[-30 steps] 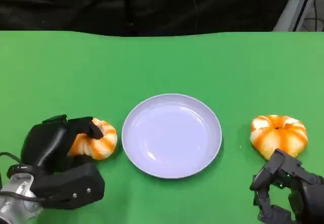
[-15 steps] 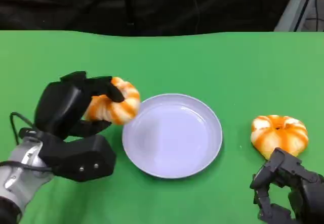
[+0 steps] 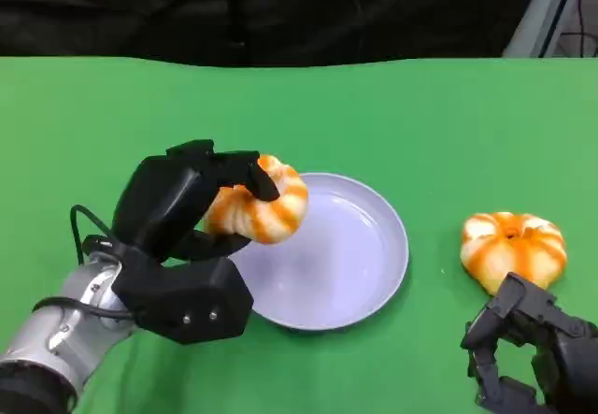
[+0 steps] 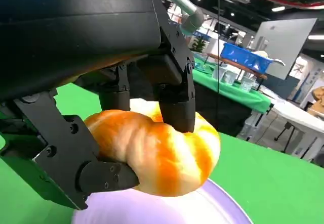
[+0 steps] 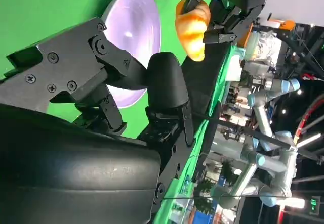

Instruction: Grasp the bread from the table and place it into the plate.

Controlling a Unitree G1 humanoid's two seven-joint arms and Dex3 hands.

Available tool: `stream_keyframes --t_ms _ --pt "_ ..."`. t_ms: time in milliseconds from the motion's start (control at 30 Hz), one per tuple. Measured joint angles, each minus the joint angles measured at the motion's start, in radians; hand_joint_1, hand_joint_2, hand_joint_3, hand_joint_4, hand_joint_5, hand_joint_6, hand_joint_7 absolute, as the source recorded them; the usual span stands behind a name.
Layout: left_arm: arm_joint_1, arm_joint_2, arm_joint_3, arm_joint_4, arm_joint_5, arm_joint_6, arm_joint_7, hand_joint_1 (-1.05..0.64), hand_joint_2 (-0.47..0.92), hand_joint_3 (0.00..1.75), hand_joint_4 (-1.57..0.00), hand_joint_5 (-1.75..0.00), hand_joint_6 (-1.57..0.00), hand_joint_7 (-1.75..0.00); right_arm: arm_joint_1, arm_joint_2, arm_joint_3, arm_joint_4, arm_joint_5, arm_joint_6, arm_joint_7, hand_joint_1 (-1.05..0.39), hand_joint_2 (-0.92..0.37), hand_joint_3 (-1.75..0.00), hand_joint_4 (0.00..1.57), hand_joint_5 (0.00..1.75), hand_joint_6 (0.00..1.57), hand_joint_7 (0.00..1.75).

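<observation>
My left hand (image 3: 177,213) grips an orange-and-white twisted bread (image 3: 259,205) and holds it in the air over the left rim of the pale lilac plate (image 3: 360,264). The left wrist view shows the same bread (image 4: 162,150) pinched between black fingers (image 4: 174,100), with the plate (image 4: 167,211) just below. A second orange-and-white bread (image 3: 513,249) lies on the green table to the right of the plate. My right hand (image 3: 533,353) sits low at the front right, just in front of that bread, holding nothing, its fingers partly curled. The right wrist view shows the plate (image 5: 134,32) and the lifted bread (image 5: 193,28).
The green table (image 3: 299,115) runs back to a dark curtain. A metal frame leg (image 3: 547,7) stands at the back right corner. The wrist views show other tables and robot arms far off in the room.
My left hand has lifted the bread off the table and carried it right, from beside the plate to above its left rim. The right hand and the other bread have not moved.
</observation>
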Motion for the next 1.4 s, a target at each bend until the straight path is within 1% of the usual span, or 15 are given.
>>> stream_keyframes --t_ms 133,167,333,367,400,533,933,967,1033,1100,1233,1267,1300,1333,1400 --pt "0.000 0.000 0.000 0.000 0.000 0.000 0.000 0.05 0.47 1.11 -0.89 -1.49 -1.03 -1.06 0.000 0.000 0.000 0.000 0.000 0.000 -0.002 -0.10 -0.58 -1.09 0.81 1.75 0.71 1.62" --pt "0.000 0.000 0.000 0.000 0.000 0.000 0.000 0.03 0.53 1.02 -0.86 -1.47 -1.01 -0.98 0.000 0.000 0.000 0.000 0.000 0.000 -0.002 -0.10 -0.58 -1.09 0.81 1.75 0.71 1.62" --pt "-0.053 -0.134 -0.066 0.139 0.005 0.010 -0.043 0.03 0.59 0.92 -0.84 -1.46 -1.02 -0.89 0.001 0.006 0.006 -0.001 -0.014 -0.003 -0.008 -0.10 -0.58 -1.10 0.81 1.75 0.71 1.62" --pt "-0.054 -0.157 -0.078 0.151 0.007 0.005 -0.046 0.02 0.67 0.80 -0.75 -1.59 -0.91 -1.13 0.001 0.008 0.007 -0.001 -0.016 -0.003 -0.008 -0.10 -0.58 -1.09 0.81 1.75 0.71 1.62" --pt "-0.065 -0.175 -0.089 0.172 0.009 0.002 -0.049 0.02 0.70 0.74 -0.71 -1.64 -0.85 -1.24 0.003 0.008 0.007 -0.001 -0.017 -0.004 -0.009 -0.10 -0.58 -1.09 0.81 1.75 0.71 1.62" --pt "-0.139 -0.210 -0.102 0.263 0.015 0.005 -0.048 0.02 0.74 0.69 -0.67 -1.73 -0.76 -1.47 0.006 0.008 0.006 -0.001 -0.017 -0.004 -0.010 -0.10 -0.57 -1.08 0.81 1.75 0.72 1.62" --pt "-0.158 -0.216 -0.125 0.344 0.018 0.004 -0.036 0.03 0.73 0.71 -0.67 -1.75 -0.73 -1.52 0.006 0.016 0.007 -0.001 -0.017 -0.004 -0.011 -0.10 -0.57 -1.08 0.81 1.75 0.72 1.61" --pt "-0.159 -0.216 -0.126 0.346 0.018 0.004 -0.036 0.02 0.77 0.64 -0.70 -1.62 -0.81 -1.26 0.006 0.016 0.007 -0.001 -0.017 -0.004 -0.011 -0.10 -0.58 -1.08 0.81 1.75 0.72 1.61" --pt "-0.161 -0.218 -0.124 0.348 0.014 0.004 -0.037 0.01 0.82 0.55 -0.72 -1.54 -0.89 -1.05 0.006 0.016 0.007 -0.001 -0.019 -0.004 -0.011 -0.10 -0.58 -1.08 0.81 1.75 0.72 1.61" --pt "-0.164 -0.220 -0.122 0.351 0.011 0.004 -0.037 0.01 0.84 0.52 -0.73 -1.52 -0.91 -0.99 0.006 0.016 0.007 -0.001 -0.022 -0.004 -0.012 -0.10 -0.58 -1.08 0.81 1.75 0.72 1.61" --pt "-0.170 -0.223 -0.120 0.352 0.010 0.005 -0.037 0.01 0.85 0.50 -0.73 -1.51 -0.92 -0.96 0.006 0.016 0.007 -0.001 -0.023 -0.004 -0.012 -0.10 -0.58 -1.09 0.81 1.75 0.72 1.61" --pt "-0.171 -0.223 -0.120 0.353 0.010 0.005 -0.037 -0.33 0.89 0.42 -0.49 -1.05 -0.73 -0.62 0.006 0.016 0.007 -0.001 -0.023 -0.004 -0.012 -0.10 -0.58 -1.09 0.82 1.75 0.72 1.62" --pt "-0.172 -0.220 -0.123 0.350 0.014 0.009 -0.041 -0.56 0.91 0.38 -0.46 -0.53 -0.67 -0.27 0.006 0.016 0.007 -0.001 -0.023 -0.004 -0.012 -0.10 -0.58 -1.09 0.83 1.75 0.73 1.62" --pt "-0.175 -0.214 -0.130 0.345 0.020 0.020 -0.053 -0.65 0.91 0.37 -0.44 -0.32 -0.65 -0.15 0.005 0.016 0.007 -0.001 -0.023 -0.004 -0.012 -0.10 -0.57 -1.09 0.83 1.75 0.73 1.62" --pt "-0.177 -0.193 -0.142 0.330 0.043 0.041 -0.078 -0.73 0.92 0.37 -0.43 -0.15 -0.63 -0.04 0.005 0.016 0.007 -0.001 -0.023 -0.004 -0.012 -0.10 -0.57 -1.10 0.83 1.75 0.73 1.63"
